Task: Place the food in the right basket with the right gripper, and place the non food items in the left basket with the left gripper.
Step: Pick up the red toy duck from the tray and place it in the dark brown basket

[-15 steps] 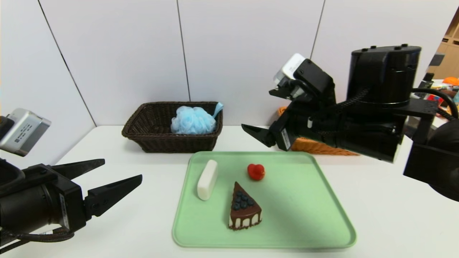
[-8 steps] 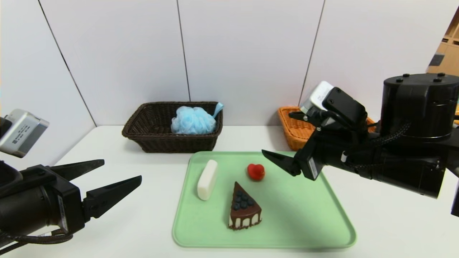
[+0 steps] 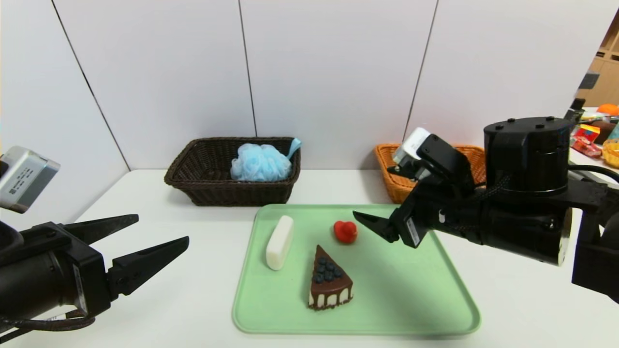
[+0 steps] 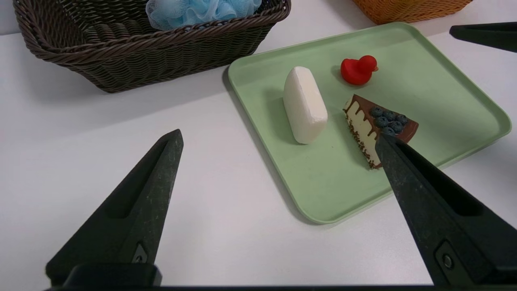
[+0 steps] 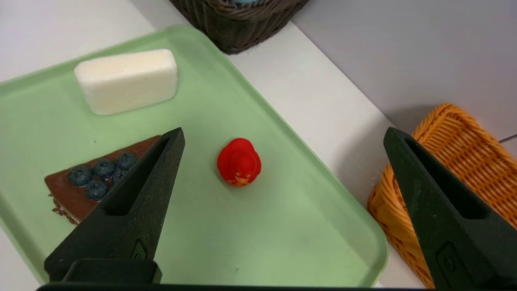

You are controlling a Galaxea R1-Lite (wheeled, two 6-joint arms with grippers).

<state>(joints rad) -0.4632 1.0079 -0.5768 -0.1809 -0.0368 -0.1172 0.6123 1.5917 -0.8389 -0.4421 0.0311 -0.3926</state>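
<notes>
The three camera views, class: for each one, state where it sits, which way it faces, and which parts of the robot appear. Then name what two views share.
Head view: from the robot's head, forward and down at the tray and both baskets; left gripper and right gripper show, both open.
Left wrist view: behind the left gripper's fingers, toward the soap and cake.
Right wrist view: behind the right gripper's fingers, toward the duck.
Shared: both wrist views show soap, cake, duck.

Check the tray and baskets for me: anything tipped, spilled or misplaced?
Nothing stands out. The cake slice, soap bar and red duck sit upright on the green tray; the bath puff lies in the dark basket.
</notes>
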